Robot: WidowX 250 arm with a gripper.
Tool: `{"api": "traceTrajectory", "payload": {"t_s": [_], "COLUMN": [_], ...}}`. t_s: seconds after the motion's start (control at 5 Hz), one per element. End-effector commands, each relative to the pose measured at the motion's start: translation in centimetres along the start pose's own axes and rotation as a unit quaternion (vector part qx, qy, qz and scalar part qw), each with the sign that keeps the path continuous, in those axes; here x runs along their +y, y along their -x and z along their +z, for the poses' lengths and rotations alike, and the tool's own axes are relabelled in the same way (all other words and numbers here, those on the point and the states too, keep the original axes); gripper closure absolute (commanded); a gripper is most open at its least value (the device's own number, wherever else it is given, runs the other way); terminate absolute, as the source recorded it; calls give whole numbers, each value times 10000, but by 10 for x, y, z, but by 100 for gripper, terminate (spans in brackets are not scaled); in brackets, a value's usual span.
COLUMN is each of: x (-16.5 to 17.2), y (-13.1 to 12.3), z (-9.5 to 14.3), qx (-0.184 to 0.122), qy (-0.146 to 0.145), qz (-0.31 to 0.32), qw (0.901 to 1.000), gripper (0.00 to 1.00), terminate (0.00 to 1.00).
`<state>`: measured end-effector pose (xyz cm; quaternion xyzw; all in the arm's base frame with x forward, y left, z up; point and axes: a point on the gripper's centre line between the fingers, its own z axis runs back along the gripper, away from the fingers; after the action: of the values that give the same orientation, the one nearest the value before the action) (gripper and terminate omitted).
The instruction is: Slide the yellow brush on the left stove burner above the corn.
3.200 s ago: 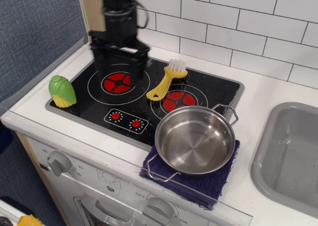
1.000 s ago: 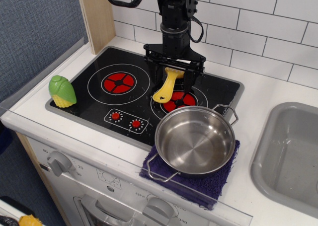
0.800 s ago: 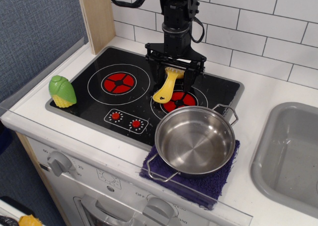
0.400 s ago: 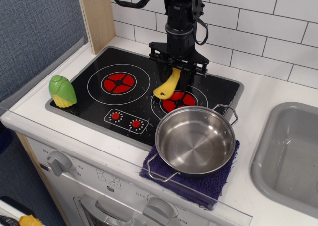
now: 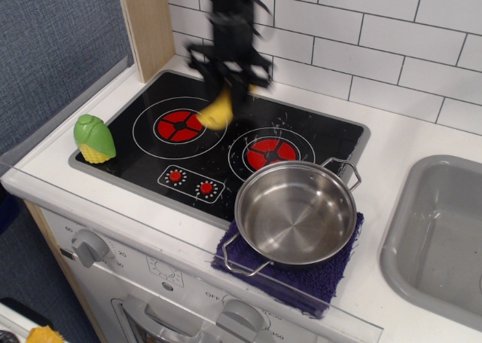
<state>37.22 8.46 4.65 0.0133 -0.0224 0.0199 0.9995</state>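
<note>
My gripper (image 5: 228, 83) is shut on the yellow brush (image 5: 216, 111) and holds it tilted, handle down, above the right edge of the left stove burner (image 5: 179, 124). The bristle end is hidden between the fingers. The frame is motion-blurred around the gripper. The corn (image 5: 93, 138) stands at the front left corner of the black cooktop (image 5: 218, 154), well left of the gripper.
The right burner (image 5: 265, 153) lies bare beside a steel pot (image 5: 295, 211) on a purple cloth (image 5: 301, 283). Small red control dots (image 5: 190, 182) sit at the cooktop front. A grey sink (image 5: 440, 237) is at the right, a tiled wall behind.
My gripper closed on the brush near the right burner, lifted it and carried it left; it now hangs over the right edge of the left burner.
</note>
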Motion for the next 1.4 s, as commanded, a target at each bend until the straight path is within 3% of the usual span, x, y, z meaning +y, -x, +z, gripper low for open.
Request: {"api": "traceTrajectory", "payload": {"t_s": [0.0,0.2,0.8,1.0,1.2], "x": [83,92,85,91,95], "y": [-17,-18,6,6,7], "z": [31,15,-20,-18,2], "qx": [-470,-345,6,11,-222], "qy": [-148,-307,-329,-396,-419], "qz": [450,304,118,154,134], "qw": [9978,9985,9994,9991,9988], "gripper": [100,100,100,0,0], "terminate": [0,0,0,0,0]}}
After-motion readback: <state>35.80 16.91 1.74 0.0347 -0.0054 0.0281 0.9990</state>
